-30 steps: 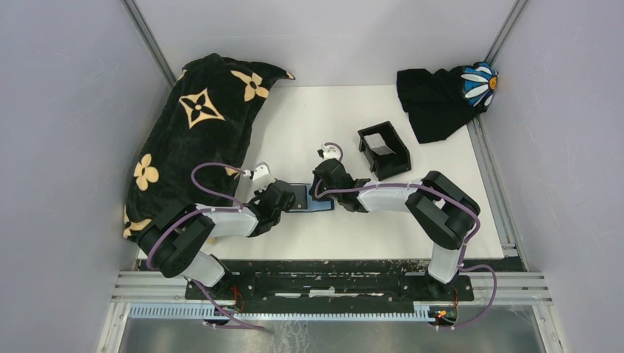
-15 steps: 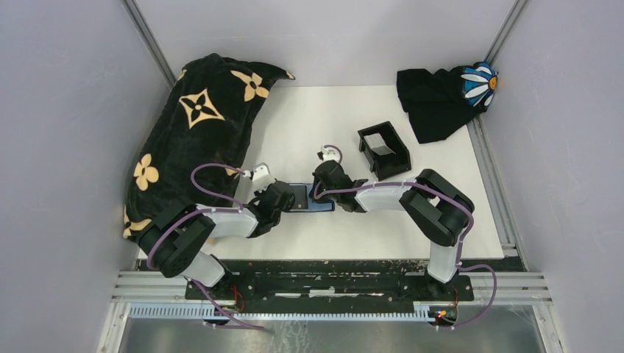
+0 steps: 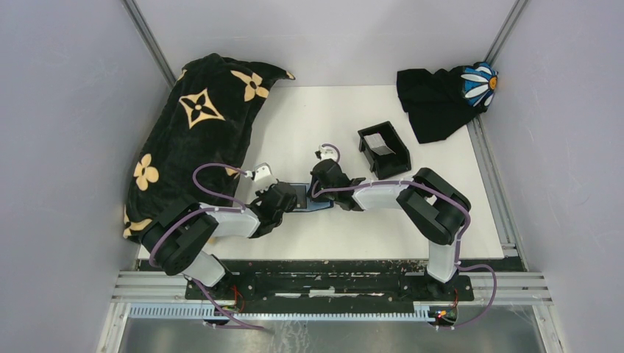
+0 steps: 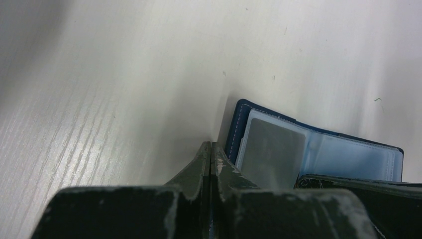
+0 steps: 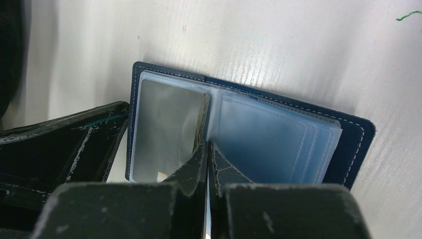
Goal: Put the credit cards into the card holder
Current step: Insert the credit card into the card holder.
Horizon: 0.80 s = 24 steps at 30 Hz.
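- My right gripper [image 5: 206, 147] is shut tight, with nothing between its jaws. Its tips rest on the open card holder [image 5: 278, 134], right by the fold in the middle.
- The grey card [image 5: 166, 129] lies just to the left of those tips, in the left clear pocket. Its long side runs straight away from my jaws. The open holder stretches from left to right across them.
- My left gripper [image 4: 211, 149] is shut too and holds nothing. The holder sits just to its right. I cannot tell if the tips touch the blue edge.
- My right jaws are the ones nearer the card. I think the next push must go sideways, to the left, to slide the card all the way in. My left jaws can stop the holder from sliding off.
- If I push too hard, the card might bend up or the holder might slip.
- A whitish card [image 3: 379, 143] waits in the black tray [image 3: 396, 163], well apart from my right jaws.
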Tool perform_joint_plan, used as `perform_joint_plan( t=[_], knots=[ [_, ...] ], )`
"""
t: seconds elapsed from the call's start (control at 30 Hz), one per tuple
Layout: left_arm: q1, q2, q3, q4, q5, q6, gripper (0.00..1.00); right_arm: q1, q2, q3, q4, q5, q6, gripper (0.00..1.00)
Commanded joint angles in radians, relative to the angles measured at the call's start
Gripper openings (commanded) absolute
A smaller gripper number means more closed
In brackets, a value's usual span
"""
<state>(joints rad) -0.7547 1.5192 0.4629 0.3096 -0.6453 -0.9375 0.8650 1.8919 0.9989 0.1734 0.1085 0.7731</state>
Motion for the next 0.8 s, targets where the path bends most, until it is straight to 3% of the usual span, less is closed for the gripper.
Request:
perform_joint_plan(
  t=[0.0, 0.27, 0.6, 0.77],
  knots=[
    [-0.024, 0.03, 0.006, -0.045, 0.088, -0.024, 0.03, 0.017, 0.009, 0.046, -0.006, -0.021, 0.0, 0.01],
    [-0.023, -0.046, 0.013, -0.135, -0.007, -0.008, 0.05, 0.016, -0.051, 0.079, -0.088, 0.052, -0.107, 0.15],
    [-0.016, -0.103, 0.055, -0.199, -0.074, 0.06, 0.16, 0.015, -0.094, 0.191, -0.187, 0.079, -0.271, 0.34],
    [-0.016, -0.159, 0.07, -0.228, -0.116, 0.099, 0.27, 0.011, -0.117, 0.26, -0.263, 0.194, -0.378, 0.4]
  ],
)
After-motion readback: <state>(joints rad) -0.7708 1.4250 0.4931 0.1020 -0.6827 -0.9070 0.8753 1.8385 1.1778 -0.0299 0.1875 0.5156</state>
